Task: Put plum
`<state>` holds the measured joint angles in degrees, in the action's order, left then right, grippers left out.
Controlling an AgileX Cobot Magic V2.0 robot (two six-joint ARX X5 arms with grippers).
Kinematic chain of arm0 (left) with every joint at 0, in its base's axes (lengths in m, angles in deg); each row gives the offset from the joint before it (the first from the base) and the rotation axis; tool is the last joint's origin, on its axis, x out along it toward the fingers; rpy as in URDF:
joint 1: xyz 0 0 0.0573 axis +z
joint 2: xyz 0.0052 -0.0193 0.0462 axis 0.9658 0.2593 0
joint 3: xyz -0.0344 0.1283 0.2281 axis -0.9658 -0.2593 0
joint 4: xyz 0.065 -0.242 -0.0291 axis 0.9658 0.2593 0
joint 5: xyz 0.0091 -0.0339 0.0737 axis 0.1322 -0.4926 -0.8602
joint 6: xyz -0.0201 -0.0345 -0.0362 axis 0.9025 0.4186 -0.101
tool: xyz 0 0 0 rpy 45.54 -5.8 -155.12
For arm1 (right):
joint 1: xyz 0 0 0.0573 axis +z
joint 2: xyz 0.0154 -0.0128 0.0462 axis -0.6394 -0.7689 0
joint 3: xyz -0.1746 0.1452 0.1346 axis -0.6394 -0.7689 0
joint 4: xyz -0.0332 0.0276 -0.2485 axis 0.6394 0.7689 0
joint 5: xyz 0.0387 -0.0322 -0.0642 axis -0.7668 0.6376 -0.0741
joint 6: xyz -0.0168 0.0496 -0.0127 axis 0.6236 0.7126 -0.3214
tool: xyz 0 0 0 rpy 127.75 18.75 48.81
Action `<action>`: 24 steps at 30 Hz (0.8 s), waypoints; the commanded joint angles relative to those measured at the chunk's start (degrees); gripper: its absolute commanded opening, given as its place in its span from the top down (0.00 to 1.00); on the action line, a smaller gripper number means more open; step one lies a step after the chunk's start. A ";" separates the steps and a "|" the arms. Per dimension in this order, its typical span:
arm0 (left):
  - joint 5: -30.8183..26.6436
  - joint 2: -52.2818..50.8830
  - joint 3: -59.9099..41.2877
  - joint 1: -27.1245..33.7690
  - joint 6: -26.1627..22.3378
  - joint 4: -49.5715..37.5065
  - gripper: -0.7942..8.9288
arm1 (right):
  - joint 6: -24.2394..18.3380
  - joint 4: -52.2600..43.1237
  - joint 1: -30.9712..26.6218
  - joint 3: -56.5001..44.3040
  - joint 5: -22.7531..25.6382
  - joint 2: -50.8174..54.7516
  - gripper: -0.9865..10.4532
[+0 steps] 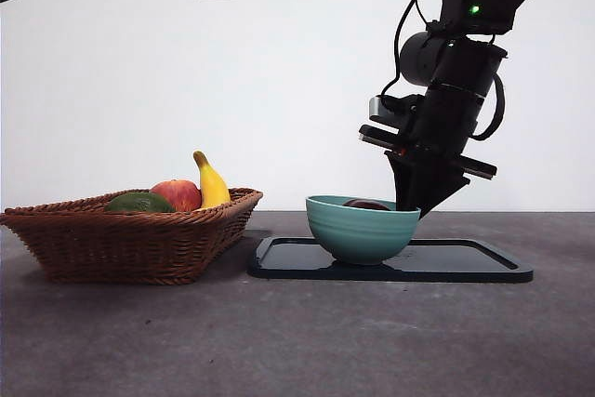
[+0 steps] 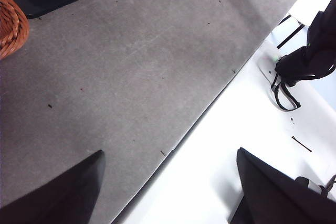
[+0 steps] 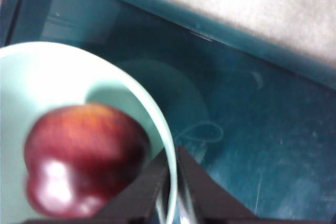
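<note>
- The plum (image 3: 84, 158) lies inside the teal bowl (image 1: 361, 228); in the front view only its dark top (image 1: 366, 204) shows above the rim.
- The bowl stands on the dark tray (image 1: 465, 262), which lies flat on the grey table (image 1: 297, 341).
- The right gripper (image 3: 173, 182) is at the bowl's rim on the side away from the basket; its jaws are nearly closed, one on each side of the rim, and hold no fruit. The plum lies just beside the inner jaw; whether they touch I cannot tell.
- The woven basket (image 1: 130, 239) sits just beside the tray and holds a red apple (image 1: 178, 194), a banana (image 1: 211, 183) and a dark green fruit (image 1: 139, 203).
- The left gripper (image 2: 168, 182) hangs over the table edge, jaws spread wide apart and empty.
</note>
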<state>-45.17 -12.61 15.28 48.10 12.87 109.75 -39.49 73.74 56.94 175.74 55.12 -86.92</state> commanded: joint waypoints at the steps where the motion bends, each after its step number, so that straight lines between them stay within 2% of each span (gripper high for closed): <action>1: 0.52 0.31 0.50 -0.26 -1.11 -0.37 0.50 | -0.83 0.74 0.20 1.42 0.02 -1.16 0.90; 5: 0.52 0.31 0.50 -0.26 -1.11 -0.35 0.50 | 0.11 0.70 0.17 1.62 0.13 -0.63 0.74; 7: 0.52 0.31 0.50 -0.26 -1.11 -0.35 0.50 | 0.28 0.72 0.17 2.05 0.74 0.02 0.71; 17: 0.52 0.31 0.50 -0.24 -1.14 -0.42 0.50 | 0.22 4.44 0.17 6.97 1.57 7.06 0.71; 24: 0.52 0.31 0.50 -0.26 -1.14 -0.42 0.50 | -0.90 8.98 0.20 7.41 1.11 17.68 0.71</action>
<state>-45.17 -12.59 15.28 48.10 12.87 109.75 -39.49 82.57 56.94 181.95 56.37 -70.03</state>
